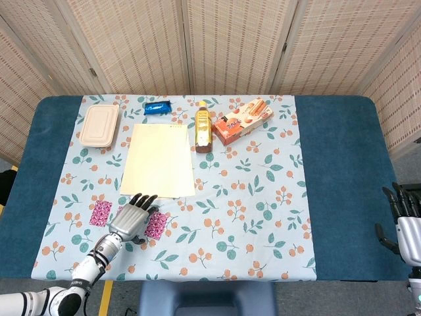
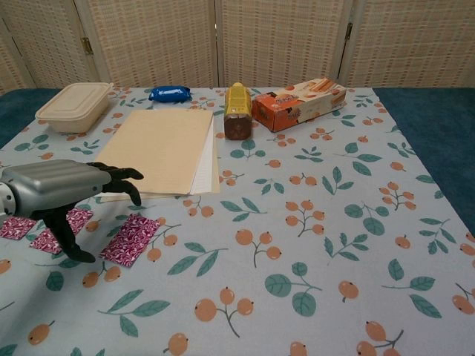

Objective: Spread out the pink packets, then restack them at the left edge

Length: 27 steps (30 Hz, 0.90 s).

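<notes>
The head view looked steeply down over the whole table [image 1: 335, 164]; the chest view faced low across it, nearer, sharing the floral cloth [image 1: 263, 197].

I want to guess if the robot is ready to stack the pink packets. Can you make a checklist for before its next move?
1. Packets spread out: ok. The left pink packet, middle pink packet and right pink packet lie apart in a row.
2. Left hand free: ok. It hovers over the middle and right packets, fingers apart, holding nothing.
3. Touching a packet: cannot tell.
4. Room at the left edge: ok. Bare tablecloth shows left of the row.
5. Paper stack out of the way: ok, behind the packets.
6. Right hand clear: ok, off at the table's right edge.
</notes>
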### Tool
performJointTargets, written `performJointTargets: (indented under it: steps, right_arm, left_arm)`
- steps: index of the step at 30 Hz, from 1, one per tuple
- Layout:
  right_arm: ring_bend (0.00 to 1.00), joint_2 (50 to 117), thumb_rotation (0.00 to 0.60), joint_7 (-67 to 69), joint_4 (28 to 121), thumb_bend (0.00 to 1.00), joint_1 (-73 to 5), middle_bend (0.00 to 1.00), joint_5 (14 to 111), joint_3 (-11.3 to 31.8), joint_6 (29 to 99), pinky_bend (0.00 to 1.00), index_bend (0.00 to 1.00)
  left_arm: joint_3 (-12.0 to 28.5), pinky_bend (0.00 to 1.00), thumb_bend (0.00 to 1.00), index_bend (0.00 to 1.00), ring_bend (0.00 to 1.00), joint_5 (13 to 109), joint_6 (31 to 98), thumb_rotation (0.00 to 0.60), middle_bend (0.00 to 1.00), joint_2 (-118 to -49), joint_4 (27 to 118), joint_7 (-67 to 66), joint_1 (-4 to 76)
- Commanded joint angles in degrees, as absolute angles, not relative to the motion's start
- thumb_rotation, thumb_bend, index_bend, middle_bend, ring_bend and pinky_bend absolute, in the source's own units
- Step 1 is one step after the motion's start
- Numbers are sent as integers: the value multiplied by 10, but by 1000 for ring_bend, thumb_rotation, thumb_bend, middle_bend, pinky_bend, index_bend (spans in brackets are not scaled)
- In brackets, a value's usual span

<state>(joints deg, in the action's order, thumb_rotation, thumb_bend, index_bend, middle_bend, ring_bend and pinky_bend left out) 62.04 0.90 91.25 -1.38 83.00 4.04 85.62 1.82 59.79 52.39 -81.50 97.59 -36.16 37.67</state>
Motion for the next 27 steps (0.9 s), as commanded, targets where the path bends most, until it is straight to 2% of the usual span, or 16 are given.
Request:
performJointTargets:
  steps: [1, 8, 27]
  right_arm:
    - [0, 621, 600, 11, 911, 452, -14, 11, 830, 40, 855, 0, 5]
    - [0, 623, 600, 16, 906, 453, -15, 11, 831, 41, 853, 0, 5]
    - [0, 625, 600, 26, 897, 452, -12, 10, 829, 40, 853, 0, 5]
  left_arm:
    - [15, 0, 101, 219, 0, 568, 529, 600, 0, -831, 979, -392, 389]
    - [17, 0, 100, 211, 0, 524, 548, 600, 0, -858, 972, -421, 403]
    - [10, 0, 104, 245, 0, 475, 561, 600, 0, -873, 965, -434, 428]
